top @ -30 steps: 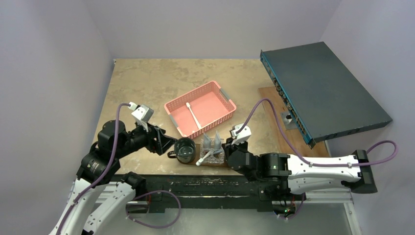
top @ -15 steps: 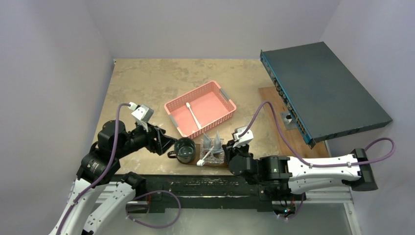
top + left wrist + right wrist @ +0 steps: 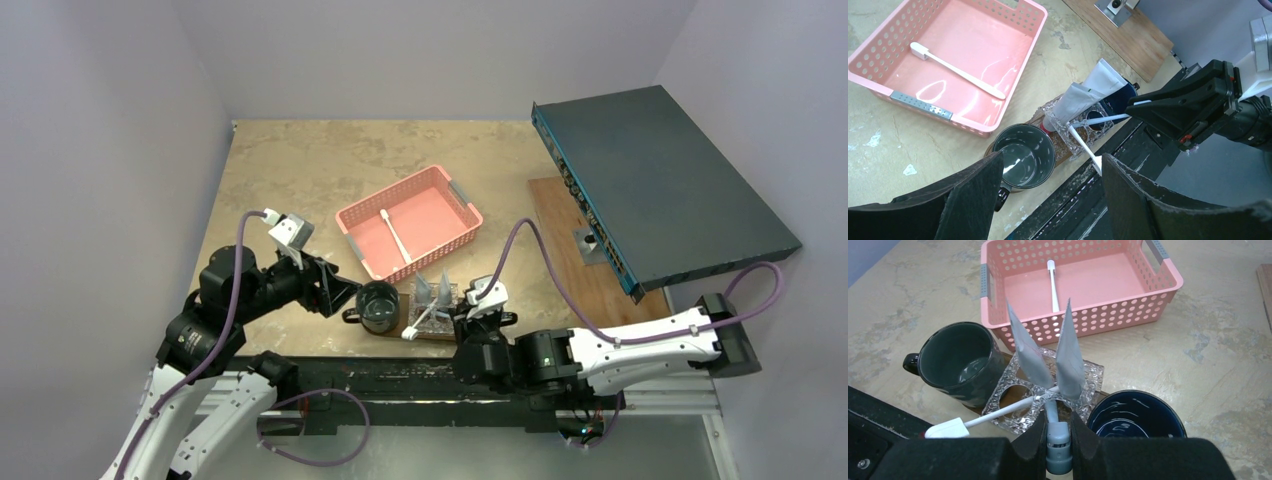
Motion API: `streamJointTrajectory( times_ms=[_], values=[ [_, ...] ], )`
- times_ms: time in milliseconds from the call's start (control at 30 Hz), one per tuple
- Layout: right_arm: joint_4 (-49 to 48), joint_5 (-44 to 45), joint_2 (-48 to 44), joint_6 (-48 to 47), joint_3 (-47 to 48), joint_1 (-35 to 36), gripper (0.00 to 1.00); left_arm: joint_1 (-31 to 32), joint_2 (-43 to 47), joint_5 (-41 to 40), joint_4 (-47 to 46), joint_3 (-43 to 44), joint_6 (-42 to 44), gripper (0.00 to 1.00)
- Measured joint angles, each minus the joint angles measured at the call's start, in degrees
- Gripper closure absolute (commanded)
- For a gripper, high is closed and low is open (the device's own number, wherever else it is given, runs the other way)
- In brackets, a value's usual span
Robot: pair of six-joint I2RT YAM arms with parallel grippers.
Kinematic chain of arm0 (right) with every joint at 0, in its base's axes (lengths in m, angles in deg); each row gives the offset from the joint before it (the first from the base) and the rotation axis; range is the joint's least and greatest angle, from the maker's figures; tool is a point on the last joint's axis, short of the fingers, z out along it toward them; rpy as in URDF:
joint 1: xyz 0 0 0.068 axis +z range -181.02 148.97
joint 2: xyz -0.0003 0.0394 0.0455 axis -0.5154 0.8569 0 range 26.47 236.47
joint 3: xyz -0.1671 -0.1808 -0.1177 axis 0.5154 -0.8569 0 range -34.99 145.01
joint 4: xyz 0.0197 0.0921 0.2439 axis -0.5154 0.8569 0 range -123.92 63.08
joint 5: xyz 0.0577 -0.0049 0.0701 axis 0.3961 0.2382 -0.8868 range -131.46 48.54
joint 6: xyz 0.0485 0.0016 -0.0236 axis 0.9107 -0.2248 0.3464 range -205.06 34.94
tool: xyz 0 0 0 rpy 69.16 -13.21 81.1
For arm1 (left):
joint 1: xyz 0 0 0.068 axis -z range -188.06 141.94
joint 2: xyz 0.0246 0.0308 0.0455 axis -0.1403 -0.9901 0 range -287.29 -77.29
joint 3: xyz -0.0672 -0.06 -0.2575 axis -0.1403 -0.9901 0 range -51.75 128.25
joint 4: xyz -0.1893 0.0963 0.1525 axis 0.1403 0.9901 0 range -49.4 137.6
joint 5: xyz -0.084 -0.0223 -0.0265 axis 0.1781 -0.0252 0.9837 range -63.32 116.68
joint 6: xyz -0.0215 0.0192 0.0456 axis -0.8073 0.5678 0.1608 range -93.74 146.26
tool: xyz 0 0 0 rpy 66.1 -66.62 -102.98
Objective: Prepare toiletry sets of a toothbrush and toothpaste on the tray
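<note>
Toothpaste tubes (image 3: 1068, 357), two, flat and pale grey with crimped wedge tops, print too small to read, stand in a knobbly clear glass holder (image 3: 1094, 374) on the dark oval wooden tray (image 3: 1060, 149), between a glossy dark mug (image 3: 955, 365) and a navy cup (image 3: 1133, 420). Right gripper (image 3: 1057, 429) pinches a thin pale toothbrush (image 3: 1050, 411) by its head end at the holder; left gripper (image 3: 1050, 160) hangs spread just beside the mug.

The tray (image 3: 437, 336) is hemmed in — grey mug (image 3: 955, 365) left, blue mug (image 3: 1133, 420) right, pink basket (image 3: 1098, 315) behind — open tabletop (image 3: 320, 160) beyond
</note>
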Motion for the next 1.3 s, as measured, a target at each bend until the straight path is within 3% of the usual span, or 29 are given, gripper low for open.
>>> streamJointTrajectory(
  times_ms=[200, 333, 567, 1067, 1300],
  values=[
    [7.1, 3.4, 4.9, 5.7, 3.7, 3.2, 0.76, 0.0, 0.0, 0.0, 0.0, 0.0, 0.0, 0.30],
    [11.6, 4.6, 6.8, 8.8, 4.7, 4.4, 0.65, 0.0, 0.0, 0.0, 0.0, 0.0, 0.0, 0.30],
    [15.0, 5.5, 6.8, 10.7, 6.1, 5.0, 0.58, 0.0, 0.2, 0.0, 0.0, 0.0, 0.0, 0.30],
    [17.4, 6.3, 4.4, 9.8, 10.8, 5.7, 0.49, 0.0, 0.2, 0.0, 0.0, 0.0, 0.0, 0.29],
    [16.4, 6.1, 3.3, 3.5, 14.1, 5.8, 0.42, 0.0, 0.2, 0.0, 0.0, 0.0, 0.0, 0.25]
  ],
)
